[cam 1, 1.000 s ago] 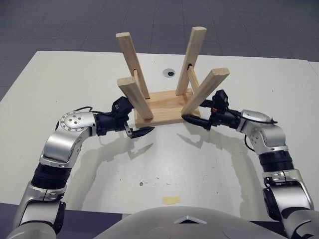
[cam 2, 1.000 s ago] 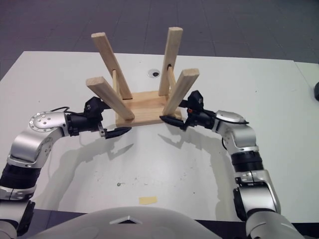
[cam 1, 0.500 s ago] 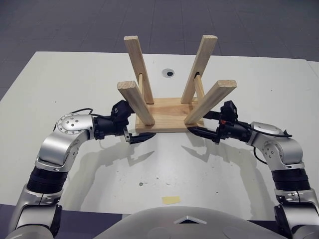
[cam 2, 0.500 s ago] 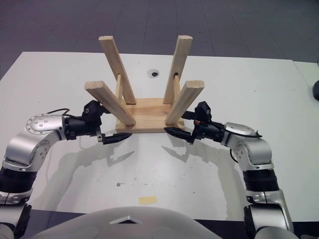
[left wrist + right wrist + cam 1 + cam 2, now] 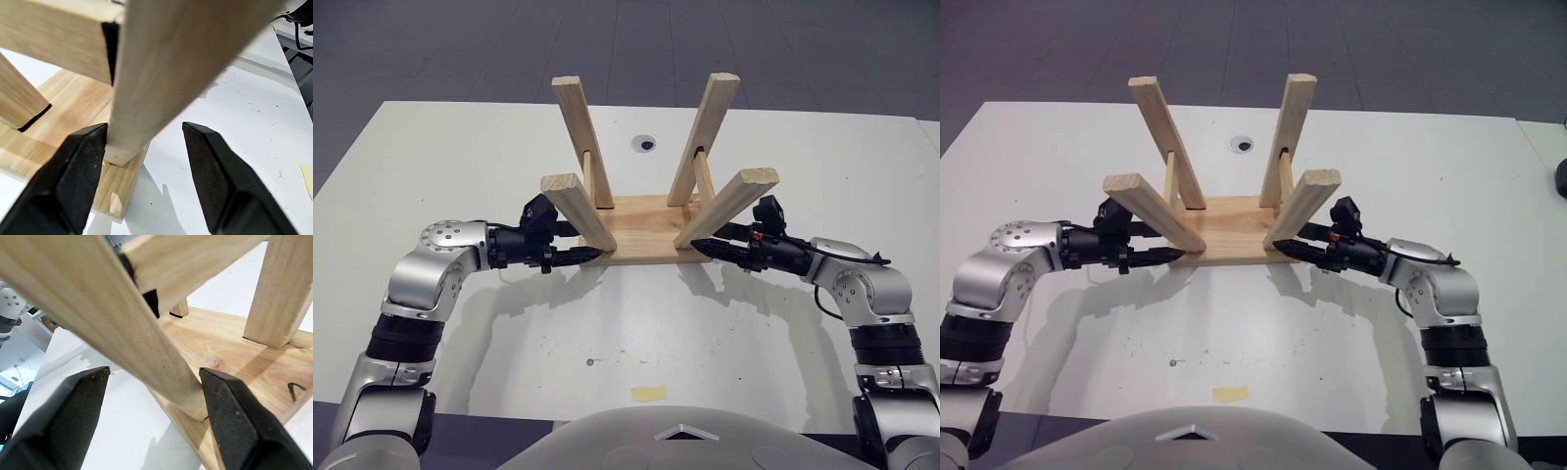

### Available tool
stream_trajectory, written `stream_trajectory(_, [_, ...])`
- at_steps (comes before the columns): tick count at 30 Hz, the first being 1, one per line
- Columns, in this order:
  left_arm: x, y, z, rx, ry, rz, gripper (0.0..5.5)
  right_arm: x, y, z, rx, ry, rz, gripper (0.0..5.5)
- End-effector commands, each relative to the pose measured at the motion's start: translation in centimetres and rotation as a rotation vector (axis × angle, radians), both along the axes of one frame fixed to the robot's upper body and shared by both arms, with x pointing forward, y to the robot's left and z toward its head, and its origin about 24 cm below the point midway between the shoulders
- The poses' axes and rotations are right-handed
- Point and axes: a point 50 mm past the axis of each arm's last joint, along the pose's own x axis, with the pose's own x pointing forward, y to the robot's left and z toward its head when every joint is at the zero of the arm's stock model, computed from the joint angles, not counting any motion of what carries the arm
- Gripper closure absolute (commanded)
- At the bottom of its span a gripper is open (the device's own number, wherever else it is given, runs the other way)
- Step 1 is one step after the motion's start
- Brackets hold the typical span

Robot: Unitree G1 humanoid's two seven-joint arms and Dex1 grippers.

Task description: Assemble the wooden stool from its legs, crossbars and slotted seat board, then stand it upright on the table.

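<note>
The wooden stool lies upside down mid-table, its seat board [image 5: 641, 227] flat on the surface and its legs splayed upward. Thin crossbars [image 5: 590, 176] join the legs on each side. My left gripper [image 5: 587, 255] is at the board's near-left corner, open, its fingers [image 5: 80, 166] straddling the base of the near-left leg [image 5: 576, 209]. My right gripper [image 5: 701, 247] is at the near-right corner, also open, with the near-right leg [image 5: 729, 204] running between its fingers [image 5: 230, 421]. Neither leg is clamped; a gap shows beside each.
The white table [image 5: 803, 166] has a round hole [image 5: 647, 144] behind the stool and a scrap of yellow tape [image 5: 650, 394] near the front edge. Open surface lies in front of the stool and to both sides.
The stool has turned to sit square-on. Both grippers have partly closed and still straddle the bases of the two near legs.
</note>
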Motion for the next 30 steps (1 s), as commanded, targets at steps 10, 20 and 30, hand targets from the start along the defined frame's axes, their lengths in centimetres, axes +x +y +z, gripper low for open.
stream_trajectory(10, [-1.5, 0.0, 2.2, -0.188, 0.197, -0.041, 4.13, -2.1, 0.5, 4.1, 0.333, 0.128, 0.092, 3.64])
stream_trajectory(20, [-1.0, 0.5, 3.4, -0.349, 0.459, 0.236, 4.33, -3.6, 1.7, 5.6, 0.644, 0.262, -0.185, 4.09])
stream_trajectory(30, [2.3, 2.4, 4.0, -0.473, 0.384, 0.512, 2.67, -2.1, 0.5, 4.7, 0.569, 0.245, -0.422, 2.36])
